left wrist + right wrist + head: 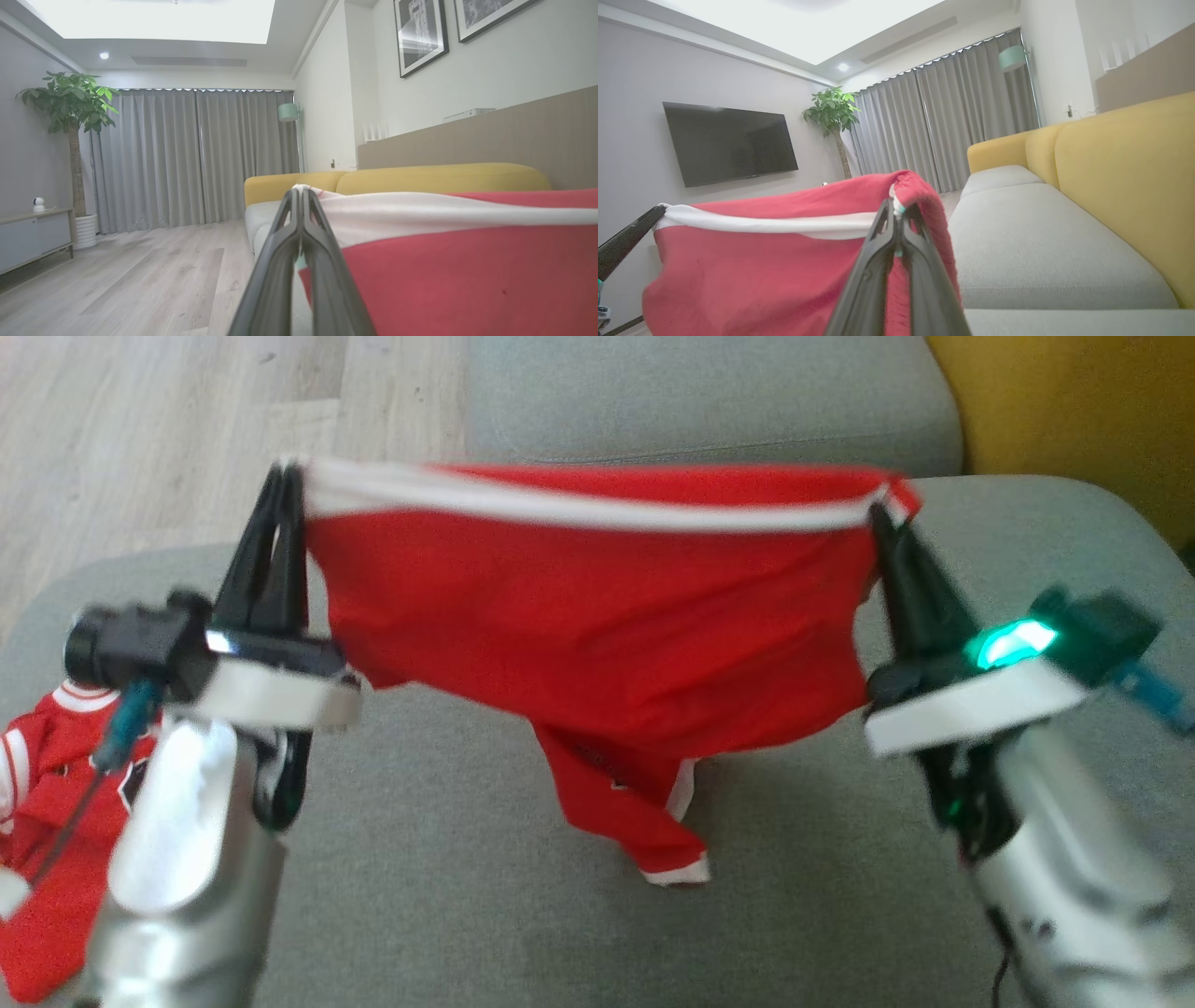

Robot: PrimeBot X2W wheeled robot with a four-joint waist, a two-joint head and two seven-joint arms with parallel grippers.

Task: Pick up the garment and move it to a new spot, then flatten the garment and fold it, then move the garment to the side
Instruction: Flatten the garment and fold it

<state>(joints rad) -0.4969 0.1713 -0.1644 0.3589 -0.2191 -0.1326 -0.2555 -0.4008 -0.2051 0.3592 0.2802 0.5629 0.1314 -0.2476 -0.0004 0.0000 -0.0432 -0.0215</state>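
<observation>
The garment (597, 616) is red with white trim and hangs stretched in the air above the grey sofa seat (485, 896). My left gripper (288, 476) is shut on its left top corner, and my right gripper (878, 509) is shut on its right top corner. A shorts leg droops from the lower middle, its white hem touching the cushion. From the left wrist, my left gripper (301, 191) pinches the white band of the garment (458, 261). From the right wrist, my right gripper (895, 205) clamps the red edge of the garment (761, 275), with the other arm's fingers (626, 238) at the far corner.
A second red garment (56, 821) lies crumpled at the seat's left edge. A yellow sofa back (1074, 411) runs along the right; wooden floor (140, 429) lies beyond the seat at upper left. The room holds a wall TV (728, 142), a plant (70, 112) and grey curtains (196, 154).
</observation>
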